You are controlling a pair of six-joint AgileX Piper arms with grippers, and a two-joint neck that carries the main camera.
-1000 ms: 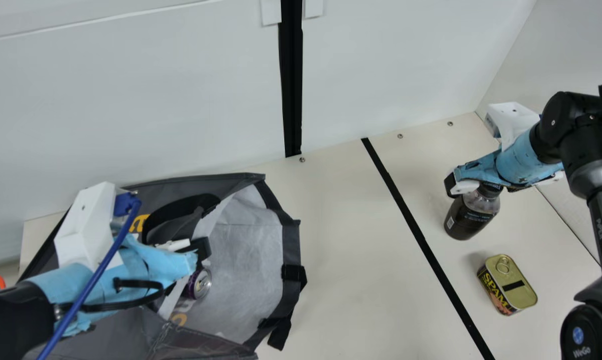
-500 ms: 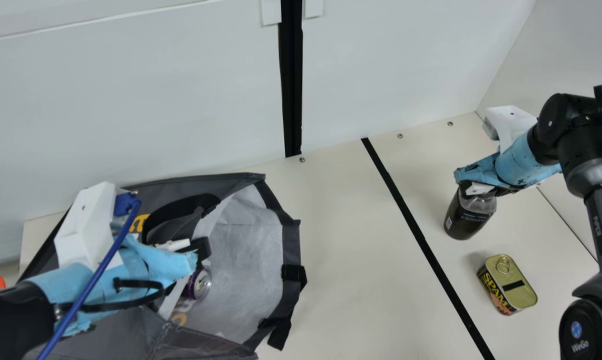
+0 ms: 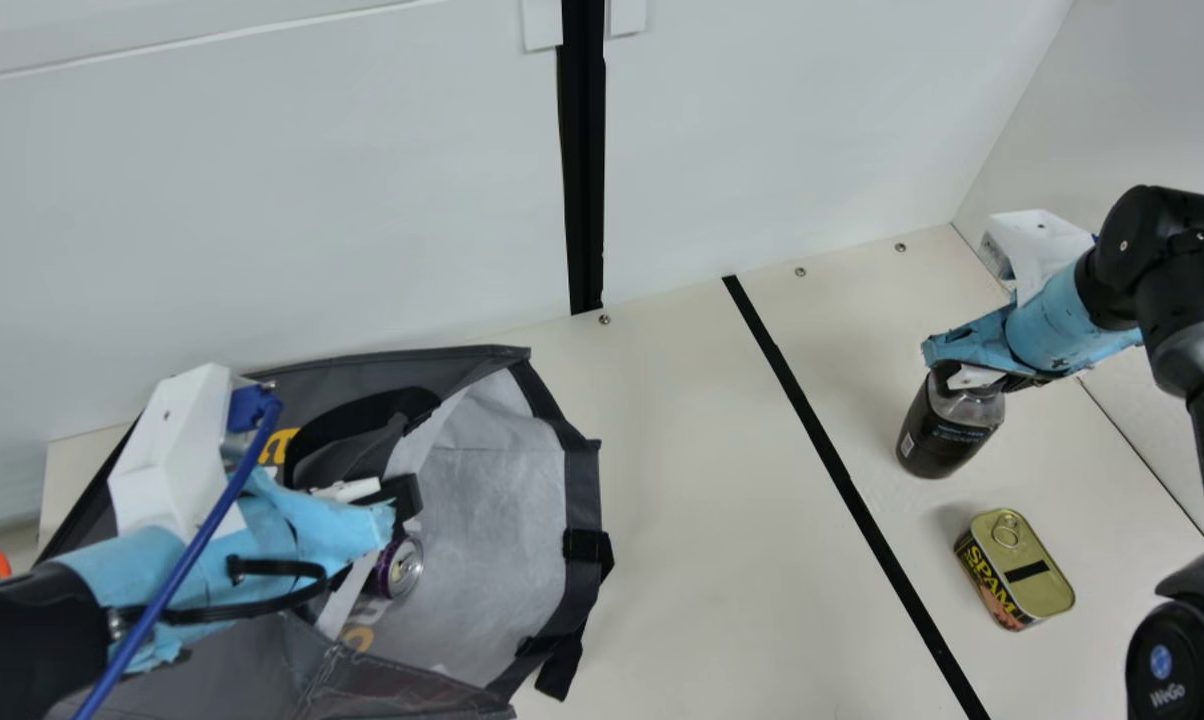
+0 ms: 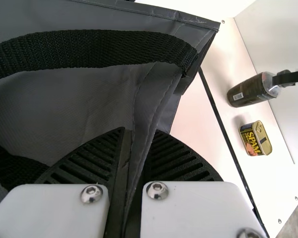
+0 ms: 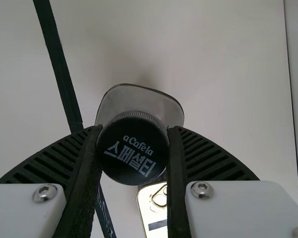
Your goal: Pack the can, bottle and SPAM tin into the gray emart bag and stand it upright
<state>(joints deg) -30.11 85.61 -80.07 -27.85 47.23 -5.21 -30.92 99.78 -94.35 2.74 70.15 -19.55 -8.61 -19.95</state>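
1. While the dark coffee bottle [image 3: 947, 435] sits on the right part of the surface [image 3: 682, 500], cap up, its body and neck have shifted slightly toward the main view's right since half a second ago; whether its base has left the surface cannot be told.
2. The right pincer [image 3: 962, 378] is grasping it at the top: in the right wrist view, the black ribbed fingers press on both sides of the black screw cap [image 5: 133, 151]. One second ago, a fingertip stood out beyond the neck; now the fingers are drawn in against it, and the right arm [image 3: 1177, 270] has moved a little along with the bottle.
3. Near the bottle, on the same side of the black tape line [image 3: 842, 480], the SPAM tin [image 3: 1022, 572] rests with its pull-ring lid facing up, just where it was.
4. Across the tape, the gray emart bag [image 3: 422, 370] lies on its side, its mouth toward the bottle, in an unchanged position.
5. Inside the bag's pale lining lies the purple can [image 3: 400, 568], partly hidden and likewise unmoved.
6. Above the can, the left pincer [image 3: 390, 505] is clenched on a fold of the bag's fabric, as the left wrist view shows; its arm has not moved.
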